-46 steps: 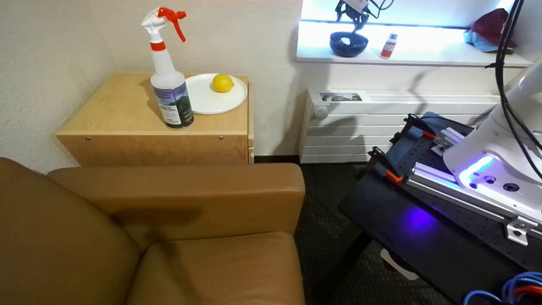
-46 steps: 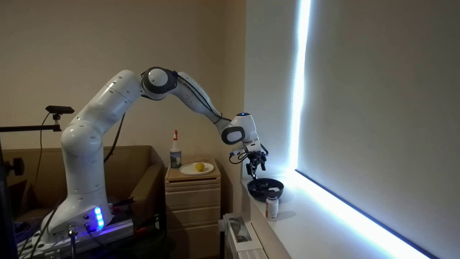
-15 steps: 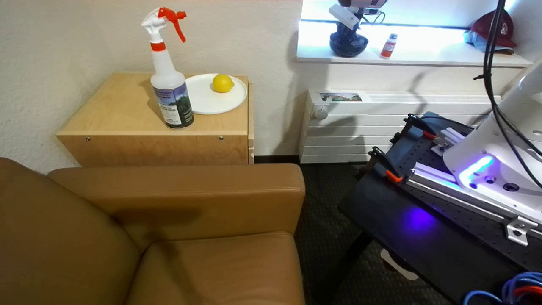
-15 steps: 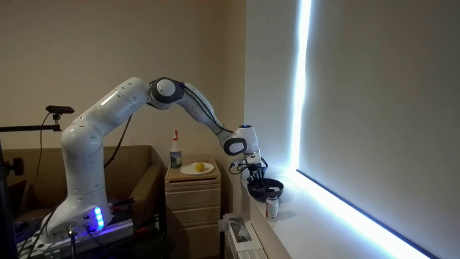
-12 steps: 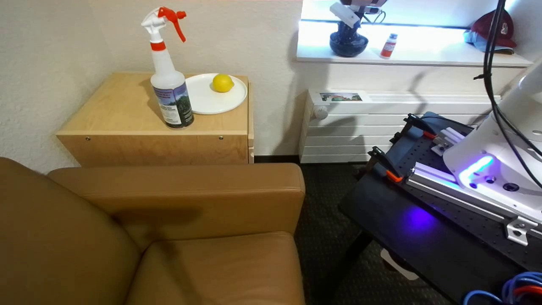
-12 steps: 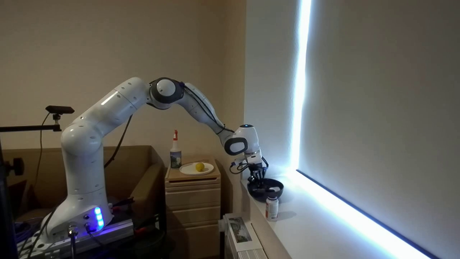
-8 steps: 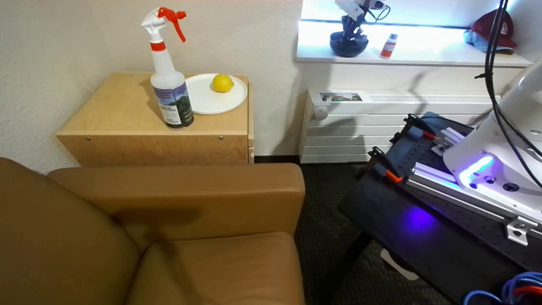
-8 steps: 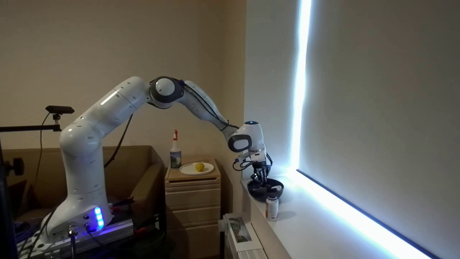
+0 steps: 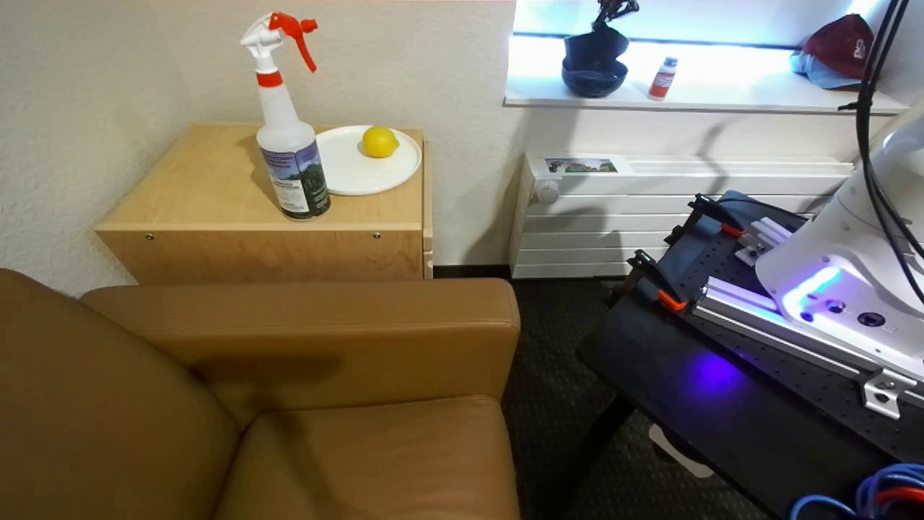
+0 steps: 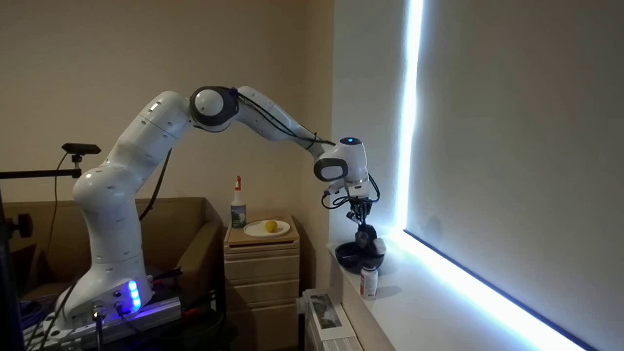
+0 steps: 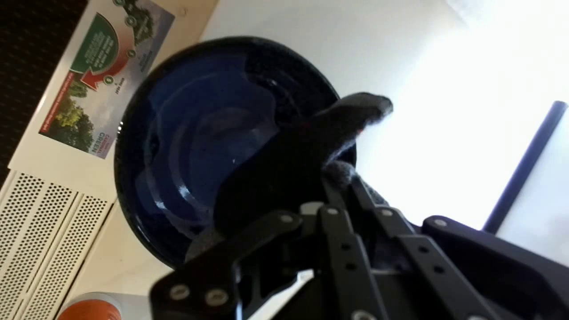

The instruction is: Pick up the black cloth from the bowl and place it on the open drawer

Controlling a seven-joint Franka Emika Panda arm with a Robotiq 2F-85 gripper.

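1. The jaws are pinching the black cloth (image 11: pixel 284 173) between their tips.
2. The cloth is hanging bunched beneath them, over the blue bowl (image 11: pixel 191 133).
3. The bowl is resting on the windowsill (image 10: pixel 429 307).

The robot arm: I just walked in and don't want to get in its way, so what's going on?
The robot has its gripper closed on a black cloth, held above the dark blue bowl on the windowsill. Whether the cloth fully clears the bowl is hard to tell. It hasn't yet reached the wooden drawer unit.
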